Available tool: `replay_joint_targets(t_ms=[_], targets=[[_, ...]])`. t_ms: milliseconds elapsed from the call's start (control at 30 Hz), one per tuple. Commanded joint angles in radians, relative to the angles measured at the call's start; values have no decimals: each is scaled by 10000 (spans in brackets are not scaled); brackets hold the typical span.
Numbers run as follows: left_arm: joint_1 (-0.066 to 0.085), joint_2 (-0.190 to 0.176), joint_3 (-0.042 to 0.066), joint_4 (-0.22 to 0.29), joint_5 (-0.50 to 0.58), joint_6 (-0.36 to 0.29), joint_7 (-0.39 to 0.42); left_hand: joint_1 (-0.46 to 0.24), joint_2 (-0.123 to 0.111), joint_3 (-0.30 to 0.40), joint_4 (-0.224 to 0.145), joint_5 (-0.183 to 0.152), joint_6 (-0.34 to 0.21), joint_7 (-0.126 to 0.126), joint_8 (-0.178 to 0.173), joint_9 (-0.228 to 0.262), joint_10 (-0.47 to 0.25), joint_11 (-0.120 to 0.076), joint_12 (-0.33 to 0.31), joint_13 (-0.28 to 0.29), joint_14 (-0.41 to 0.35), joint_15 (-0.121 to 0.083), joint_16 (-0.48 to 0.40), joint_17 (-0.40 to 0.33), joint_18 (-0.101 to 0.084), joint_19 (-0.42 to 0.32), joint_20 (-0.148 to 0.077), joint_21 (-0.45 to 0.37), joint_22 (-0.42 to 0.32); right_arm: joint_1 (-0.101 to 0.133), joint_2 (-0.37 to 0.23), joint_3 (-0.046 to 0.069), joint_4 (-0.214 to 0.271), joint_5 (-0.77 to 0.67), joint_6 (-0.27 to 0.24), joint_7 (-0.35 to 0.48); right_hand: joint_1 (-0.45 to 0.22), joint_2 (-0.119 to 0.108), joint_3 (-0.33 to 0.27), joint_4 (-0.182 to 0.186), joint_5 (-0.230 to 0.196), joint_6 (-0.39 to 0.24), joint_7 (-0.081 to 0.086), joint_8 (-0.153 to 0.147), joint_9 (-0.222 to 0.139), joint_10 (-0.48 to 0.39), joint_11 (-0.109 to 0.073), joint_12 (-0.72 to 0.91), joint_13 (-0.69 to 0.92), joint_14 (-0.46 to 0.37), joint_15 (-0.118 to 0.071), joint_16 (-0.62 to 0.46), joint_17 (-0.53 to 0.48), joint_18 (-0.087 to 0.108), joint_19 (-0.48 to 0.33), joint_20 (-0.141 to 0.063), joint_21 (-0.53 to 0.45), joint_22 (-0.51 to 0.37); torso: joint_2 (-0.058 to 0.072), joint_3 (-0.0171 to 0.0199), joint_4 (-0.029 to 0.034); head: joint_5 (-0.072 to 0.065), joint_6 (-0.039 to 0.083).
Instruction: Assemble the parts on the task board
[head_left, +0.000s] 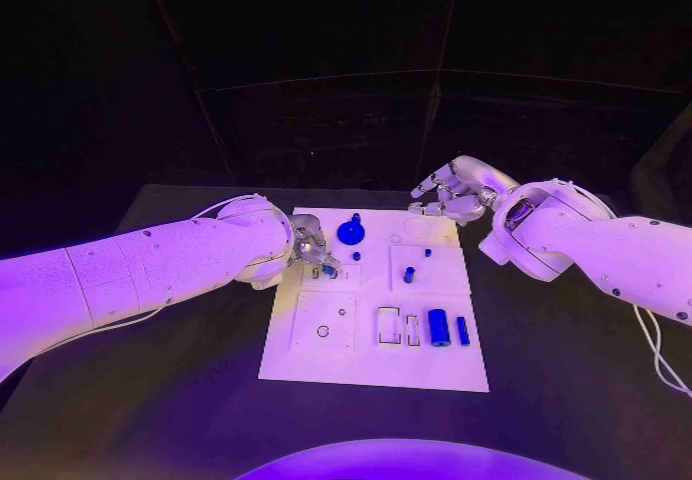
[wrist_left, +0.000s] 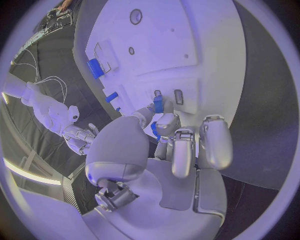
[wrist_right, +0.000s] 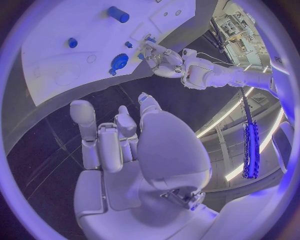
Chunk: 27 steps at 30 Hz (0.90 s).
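Here, the left hand (head_left: 312, 255) is pinching a small blue part (head_left: 330, 270) over the left edge of the white task board (head_left: 310, 355), mid-table. The right hand (head_left: 456, 190) is hovering off the board's far edge, fingers curled, holding nothing.
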Motion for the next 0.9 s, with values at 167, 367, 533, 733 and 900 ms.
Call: replay_joint_targets(t_ms=[167,367,533,733,900], targets=[[-23,5,-5,21,-280,360,-82,8,98,1524,-1489,14,2,-25,34,-1,72,30,60,6,1020,-1,32,2634,-94,82,5,65,9,17,28,5,-4,36,53,97,83,-3,-51,6,51,26,13,37,1,-81,-18,-52,-7,481,-64,-24,198,173,-64,8,-44,-8,-5,1,6,14,-10],[-25,2,-5,42,-283,365,-77,8,98,1524,-1489,14,2,-25,34,-1,72,30,60,6,1020,-1,32,2634,-94,82,5,65,9,17,52,5,-21,43,63,103,85,3,-55,12,58,24,13,39,0,-83,-19,-54,-11,479,-64,-29,193,174,-69,8,-53,-21,-4,-10,13,20,1],[-25,6,-5,56,-282,300,-67,-39,83,1571,-1467,13,10,-26,49,13,89,30,79,27,1020,1,32,2634,-96,84,6,66,16,16,76,5,-35,45,71,108,85,3,-55,12,58,24,13,39,0,-83,-19,-54,-11,479,-64,-29,193,174,-69,8,-53,-21,5,-9,-3,25,-4],[-25,9,-5,56,-280,146,-28,-57,80,1588,-1457,13,13,-27,54,19,98,30,89,39,1020,2,32,2634,-97,87,6,70,23,16,88,4,-42,45,72,111,85,3,-55,12,58,24,13,39,0,-83,-19,-54,-11,479,-64,-29,193,174,-69,8,-53,-21,-1,-9,9,-1,3],[-25,22,-5,94,-274,-8,33,-82,78,1610,-1442,13,20,-29,63,27,112,29,106,57,1020,2,32,2634,-103,100,6,85,49,16,103,4,-53,49,73,117,85,3,-55,12,58,24,13,39,0,-83,-19,-54,-11,479,-64,-29,193,174,-69,8,-53,-21,3,-9,6,-4,-4]])
